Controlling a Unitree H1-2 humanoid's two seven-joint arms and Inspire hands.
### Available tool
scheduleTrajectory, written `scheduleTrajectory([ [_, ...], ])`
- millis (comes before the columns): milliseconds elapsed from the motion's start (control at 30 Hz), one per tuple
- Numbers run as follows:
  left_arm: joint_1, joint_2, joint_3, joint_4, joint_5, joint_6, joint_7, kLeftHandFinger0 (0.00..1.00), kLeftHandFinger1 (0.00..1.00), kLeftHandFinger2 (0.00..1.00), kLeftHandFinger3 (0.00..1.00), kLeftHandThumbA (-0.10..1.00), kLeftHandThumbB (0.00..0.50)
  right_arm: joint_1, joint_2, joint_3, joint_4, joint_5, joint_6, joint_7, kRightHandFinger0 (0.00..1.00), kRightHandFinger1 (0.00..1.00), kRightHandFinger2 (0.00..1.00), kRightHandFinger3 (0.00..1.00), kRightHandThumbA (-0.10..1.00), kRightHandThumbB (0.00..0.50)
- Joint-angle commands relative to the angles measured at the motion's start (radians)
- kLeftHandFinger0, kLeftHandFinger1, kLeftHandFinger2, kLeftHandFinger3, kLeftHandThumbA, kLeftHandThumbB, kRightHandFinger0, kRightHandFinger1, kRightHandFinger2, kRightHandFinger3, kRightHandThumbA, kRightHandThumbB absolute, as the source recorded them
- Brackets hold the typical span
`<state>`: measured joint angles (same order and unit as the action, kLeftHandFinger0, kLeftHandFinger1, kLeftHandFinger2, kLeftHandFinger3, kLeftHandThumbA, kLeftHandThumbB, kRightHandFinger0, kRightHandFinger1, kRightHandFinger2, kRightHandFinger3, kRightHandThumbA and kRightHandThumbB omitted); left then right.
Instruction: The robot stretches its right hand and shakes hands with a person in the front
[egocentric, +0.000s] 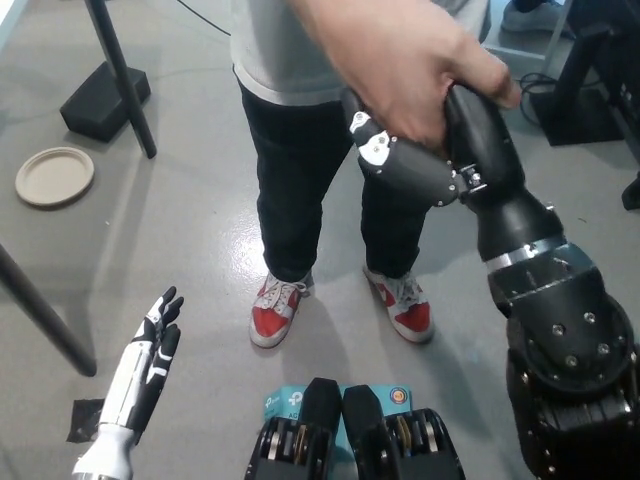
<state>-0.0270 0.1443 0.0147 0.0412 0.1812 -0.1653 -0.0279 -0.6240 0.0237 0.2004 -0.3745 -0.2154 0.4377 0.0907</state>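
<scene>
Head view: I am reading this as the middle of the handshake itself. My black right hand (430, 160) is sitting in the upper middle of the frame, and the person's hand (420, 65) is wrapping over it from above, fingers curling down around my palm. The two are touching, clasped together. My own fingers are pointing toward picture left, one white-marked fingertip (372, 148) showing below the person's grip; I am judging them closed on the person's hand, though that grip is covering most of them.

My right arm (545, 290) is running up from the lower right corner, the forearm rising steeply and the wrist bending toward the upper middle, so the hand is high in front of the person's grey shirt (280, 50).

The person is standing straight ahead, red-and-white sneakers (275, 310) in the middle of the frame on the grey floor.

My white left hand (150, 350) is resting at the lower left, fingers apart and extended, holding nothing.

The next move, as I judge it, is calling for a gentle pump without squeezing harder, then a release.
</scene>
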Motion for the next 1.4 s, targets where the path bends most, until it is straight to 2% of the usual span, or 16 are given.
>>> scheduleTrajectory([
  [0, -0.023, 0.006, -0.001, -0.036, -0.007, -0.016, 0.005, 1.00, 1.00, 1.00, 1.00, 1.00, 0.060, -0.088, 0.000, 0.005, 0.215, -0.038, -0.027, -0.020, 1.00, 1.00, 1.00, 1.00, 0.51, 0.181],
  [133, -0.029, 0.007, -0.002, -0.034, 0.001, -0.021, 0.009, 1.00, 1.00, 1.00, 1.00, 1.00, 0.064, -0.157, -0.013, 0.006, 0.512, -0.059, -0.086, -0.052, 1.00, 1.00, 1.00, 1.00, 0.57, 0.203],
  [200, -0.030, 0.007, -0.003, -0.035, 0.006, -0.017, 0.009, 1.00, 1.00, 1.00, 1.00, 1.00, 0.043, -0.201, -0.019, 0.004, 0.675, -0.066, -0.110, -0.073, 1.00, 1.00, 1.00, 1.00, 0.60, 0.227],
  [267, -0.033, 0.008, -0.003, -0.039, 0.008, -0.012, 0.010, 1.00, 1.00, 1.00, 1.00, 1.00, 0.031, -0.239, -0.025, -0.001, 0.810, -0.067, -0.150, -0.097, 1.00, 1.00, 1.00, 1.00, 0.60, 0.228],
  [367, -0.039, 0.008, -0.002, -0.040, 0.008, -0.009, 0.010, 1.00, 1.00, 1.00, 1.00, 1.00, 0.032, -0.271, -0.029, -0.004, 0.912, -0.065, -0.175, -0.108, 1.00, 1.00, 1.00, 1.00, 0.59, 0.217],
  [500, -0.049, 0.010, -0.002, -0.037, 0.005, -0.008, 0.007, 1.00, 1.00, 1.00, 1.00, 1.00, 0.030, -0.269, -0.037, 0.000, 0.924, -0.072, -0.180, -0.103, 1.00, 1.00, 1.00, 1.00, 0.66, 0.250],
  [567, -0.053, 0.013, -0.002, -0.036, 0.007, -0.008, 0.007, 1.00, 1.00, 1.00, 1.00, 1.00, 0.029, -0.237, -0.037, 0.000, 0.834, -0.070, -0.171, -0.094, 1.00, 1.00, 1.00, 1.00, 0.68, 0.262],
  [700, -0.054, 0.012, 0.000, -0.031, 0.006, -0.013, 0.009, 1.00, 1.00, 1.00, 1.00, 1.00, 0.033, -0.161, -0.028, 0.002, 0.527, -0.065, -0.126, -0.062, 1.00, 1.00, 1.00, 1.00, 0.67, 0.240],
  [767, -0.054, 0.012, 0.000, -0.027, 0.005, -0.013, 0.010, 1.00, 1.00, 1.00, 1.00, 1.00, 0.043, -0.139, -0.026, 0.008, 0.396, -0.068, -0.100, -0.044, 1.00, 1.00, 1.00, 1.00, 0.68, 0.245],
  [833, -0.051, 0.012, 0.000, -0.030, 0.008, -0.011, 0.011, 1.00, 1.00, 1.00, 1.00, 1.00, 0.045, -0.114, -0.014, 0.008, 0.243, -0.043, -0.095, -0.023, 1.00, 1.00, 1.00, 1.00, 0.66, 0.226],
  [967, -0.050, 0.011, 0.000, -0.027, 0.003, -0.006, 0.009, 1.00, 1.00, 1.00, 1.00, 1.00, 0.040, -0.091, -0.007, 0.031, -0.059, -0.046, -0.035, 0.018, 1.00, 1.00, 1.00, 1.00, 0.65, 0.230],
  [1100, -0.049, 0.014, -0.002, -0.028, 0.013, -0.009, 0.011, 1.00, 1.00, 1.00, 1.00, 1.00, 0.046, -0.070, 0.036, 0.043, -0.357, -0.060, 0.032, 0.045, 1.00, 1.00, 1.00, 1.00, 0.63, 0.241],
  [1233, -0.054, 0.017, -0.003, -0.025, 0.018, -0.012, 0.011, 1.00, 1.00, 1.00, 1.00, 1.00, 0.055, -0.045, 0.063, 0.061, -0.512, -0.034, 0.026, 0.038, 1.00, 1.00, 1.00, 1.00, 0.57, 0.247],
  [1367, -0.053, 0.019, -0.003, -0.024, 0.019, -0.014, 0.010, 1.00, 1.00, 1.00, 1.00, 1.00, 0.068, -0.029, 0.052, 0.062, -0.505, -0.039, 0.015, 0.042, 1.00, 1.00, 1.00, 1.00, 0.55, 0.237],
])
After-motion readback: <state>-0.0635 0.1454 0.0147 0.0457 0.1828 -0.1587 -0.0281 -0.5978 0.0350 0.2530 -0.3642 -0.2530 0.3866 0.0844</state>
